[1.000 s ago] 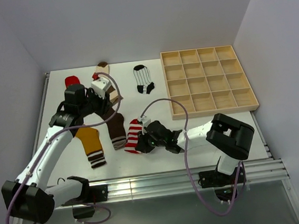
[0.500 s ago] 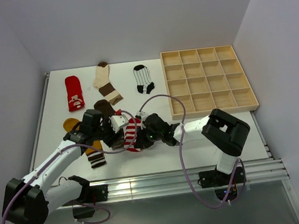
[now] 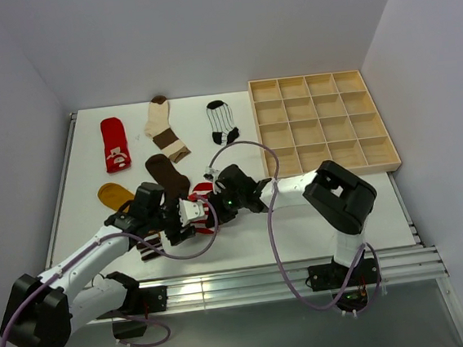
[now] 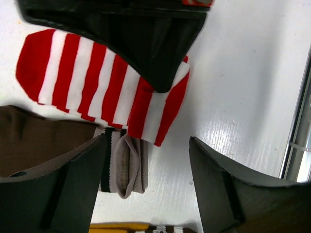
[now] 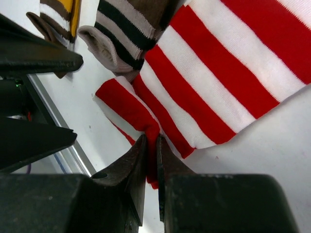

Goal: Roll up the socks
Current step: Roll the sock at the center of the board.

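The red-white striped sock (image 3: 201, 194) (image 5: 218, 73) (image 4: 92, 80) lies flat at the table's front middle. My right gripper (image 5: 151, 145) (image 3: 215, 201) is shut on the red corner of its cuff. Just left of that cuff my left gripper (image 4: 148, 184) (image 3: 191, 217) hovers open, with the dark brown sock's cuff and some bare table between its fingers. The dark brown sock (image 3: 168, 175) lies beside it, its striped cuff (image 4: 124, 165) next to the left finger. The mustard sock (image 3: 115, 194) lies partly under the left arm. Further back lie the red sock (image 3: 115, 144), the cream-and-brown sock (image 3: 164, 127) and the white sock with black stripes (image 3: 223, 123).
A wooden tray (image 3: 327, 167) with many compartments sits at the back right. A metal rail (image 3: 290, 273) runs along the table's near edge, close to the left gripper. Grey walls close in both sides and the back.
My left arm has swung from the back left socks down to the striped sock's cuff and opened its jaws. My right gripper, still shut on the cuff, drew the sock slightly back and left.
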